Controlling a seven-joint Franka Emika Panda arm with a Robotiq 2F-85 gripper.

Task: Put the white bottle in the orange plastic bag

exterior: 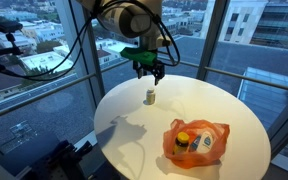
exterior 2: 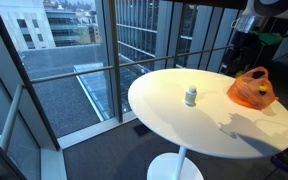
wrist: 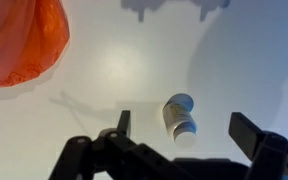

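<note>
A small white bottle (exterior: 150,96) with a yellowish label stands upright on the round white table (exterior: 134,125). It also shows in the other exterior view (exterior 2: 191,96) and in the wrist view (wrist: 180,116). My gripper (exterior: 149,72) hovers above the bottle, open and empty; in the wrist view (wrist: 184,128) the bottle sits between its two spread fingers, well below them. The orange plastic bag (exterior: 196,141) lies on the table away from the bottle, with items inside. It shows in both exterior views (exterior 2: 251,88) and at the wrist view's top left corner (wrist: 19,40).
The table stands next to floor-to-ceiling windows (exterior: 44,50) with dark frames (exterior 2: 109,50). The table edge (exterior 2: 149,115) is close to the bottle on one side. Black cables (exterior: 84,35) hang from the arm.
</note>
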